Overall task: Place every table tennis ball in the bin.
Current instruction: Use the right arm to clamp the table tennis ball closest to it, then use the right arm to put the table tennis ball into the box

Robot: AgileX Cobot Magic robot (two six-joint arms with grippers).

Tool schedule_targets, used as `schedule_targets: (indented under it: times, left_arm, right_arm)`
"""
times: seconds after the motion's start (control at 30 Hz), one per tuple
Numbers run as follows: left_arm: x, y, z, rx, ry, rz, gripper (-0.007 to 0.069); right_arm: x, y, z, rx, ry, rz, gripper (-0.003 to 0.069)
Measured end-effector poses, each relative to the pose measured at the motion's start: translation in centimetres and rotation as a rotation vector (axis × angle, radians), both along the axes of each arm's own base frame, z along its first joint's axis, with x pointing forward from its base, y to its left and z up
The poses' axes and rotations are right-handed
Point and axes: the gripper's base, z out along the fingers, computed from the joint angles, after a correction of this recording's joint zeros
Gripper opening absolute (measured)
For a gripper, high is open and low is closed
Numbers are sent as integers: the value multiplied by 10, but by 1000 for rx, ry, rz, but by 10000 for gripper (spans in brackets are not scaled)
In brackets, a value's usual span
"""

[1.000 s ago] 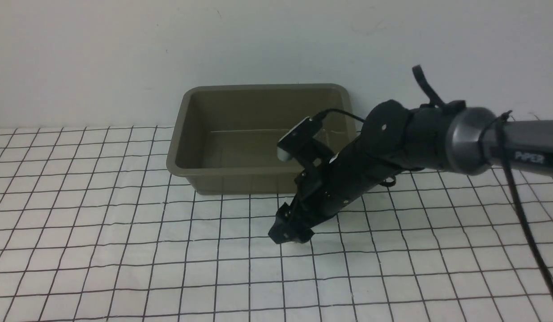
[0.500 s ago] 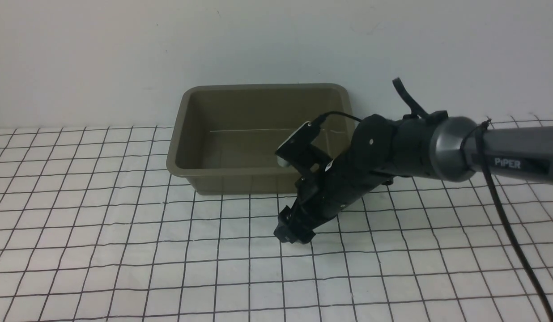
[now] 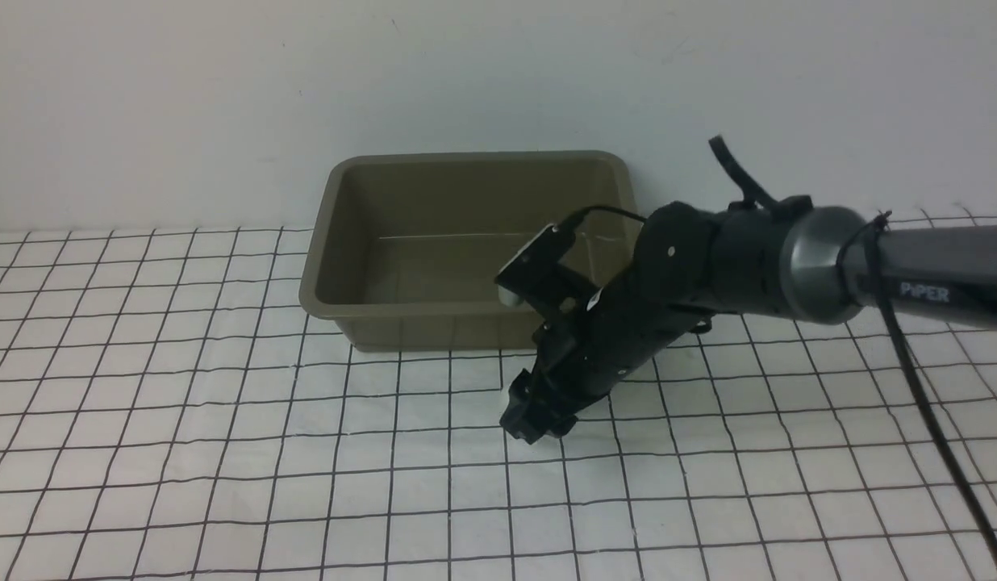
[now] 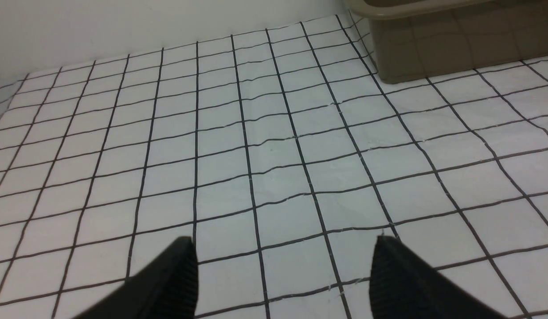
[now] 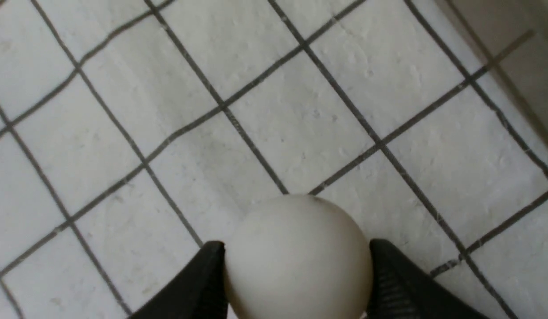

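White counter (image 3: pixel 248 484) with black grid lines lies in front. Right tool (image 5: pixel 298 270) grips the table tennis ball (image 5: pixel 298 252) between its fingers; left tool (image 4: pixel 283 283) is spread, without ball. Farther, the bin (image 3: pixel 434 323) waits; this ball remains to be put inside.

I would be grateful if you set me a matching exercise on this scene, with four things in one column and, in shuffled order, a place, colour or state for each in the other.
Things
1. Table tennis ball
2. Bin
3. Left gripper
4. Gridded tabletop

Descriptions
A. Jaws apart, with nothing between them
B. White, crossed by dark lines
C. Pinched between the right gripper's jaws
D. Olive-brown, standing near the wall

Right pairs: 1-C, 2-D, 3-A, 4-B
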Motion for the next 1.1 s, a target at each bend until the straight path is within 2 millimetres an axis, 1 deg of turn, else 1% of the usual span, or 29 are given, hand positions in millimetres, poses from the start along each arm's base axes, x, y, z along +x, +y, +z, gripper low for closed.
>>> schedule_targets:
  times: [0.03,0.13,0.17,0.2,0.27,0.33,0.4,0.43,0.47,0.5,0.53,0.6,0.67,0.73,0.83,0.9,0.93,0.97,1.0,1.1]
  left_arm:
    - [0,0,0,0,0,0,468]
    - [0,0,0,0,0,0,468]
    - [0,0,0,0,0,0,468]
    - [0,0,0,0,0,0,468]
    - [0,0,0,0,0,0,468]
    - [0,0,0,0,0,0,468]
    - [0,0,0,0,0,0,468]
    - [0,0,0,0,0,0,468]
    - [0,0,0,0,0,0,468]
    - [0,0,0,0,0,0,468]
    - [0,0,0,0,0,0,468]
    - [0,0,0,0,0,0,468]
    - [0,0,0,0,0,0,468]
    - [0,0,0,0,0,0,468]
    - [0,0,0,0,0,0,468]
    - [0,0,0,0,0,0,468]
    - [0,0,0,0,0,0,468]
    - [0,0,0,0,0,0,468]
    - [0,0,0,0,0,0,468]
    - [0,0,0,0,0,0,468]
  right_arm:
    - [-3,-1,13,9,-6,10,363]
    - [-13,-6,39,13,-2,23,363]
    - [-15,-7,43,7,2,28,363]
    - [-19,-11,55,-4,-11,38,363]
    - [-22,-15,72,-9,-62,43,363]
    - [-19,-20,87,-6,-165,29,363]
    - [-13,-24,93,3,-221,4,363]
    - [-9,-26,95,11,-254,-14,363]
    - [1,-34,97,28,-307,-62,363]
    - [2,-34,98,31,-316,-65,363]
    - [7,-38,97,36,-335,-89,363]
    - [25,-49,95,63,-401,-164,363]
    - [40,-54,92,65,-435,-183,363]
    - [53,-52,83,40,-448,-143,363]
    - [63,-43,75,29,-430,-75,363]
    - [67,-39,72,44,-420,-61,368]
    - [69,-38,72,56,-417,-65,381]
    - [70,-37,72,68,-417,-72,408]
    - [72,-36,73,82,-423,-79,464]
    - [76,-36,78,94,-470,-103,575]
